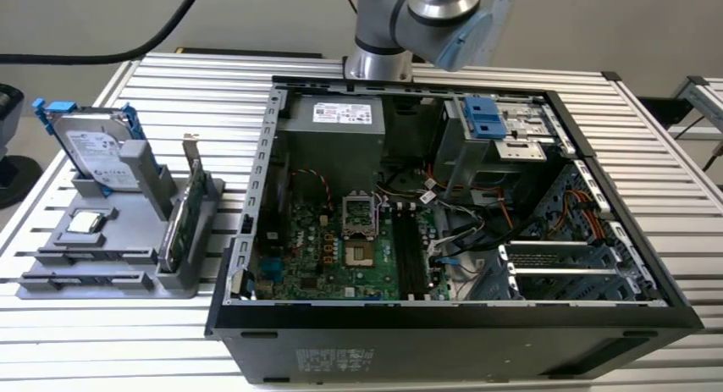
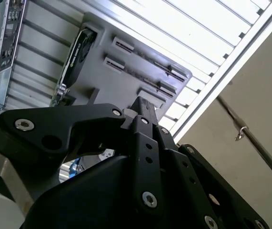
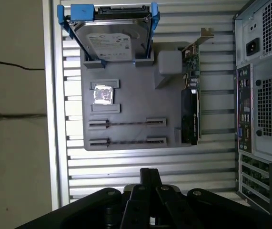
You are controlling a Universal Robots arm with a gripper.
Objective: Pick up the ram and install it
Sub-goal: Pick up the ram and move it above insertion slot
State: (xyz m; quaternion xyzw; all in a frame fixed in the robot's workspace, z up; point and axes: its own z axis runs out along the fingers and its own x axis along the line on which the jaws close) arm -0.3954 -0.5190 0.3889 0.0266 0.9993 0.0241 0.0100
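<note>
One open case (image 1: 452,324) on the surface (image 1: 666,155), one gray holder (image 1: 181,282) at its 9 o'clock in the exterior view. Holding one drive (image 3: 112,40), one card (image 3: 190,109), one chip (image 3: 102,94), two long slots (image 3: 126,123). Thin dark line down each slot, ram or bare groove, can't tell. Above the surface, the tool (image 3: 150,172): tips together, nothing pinched.
</note>
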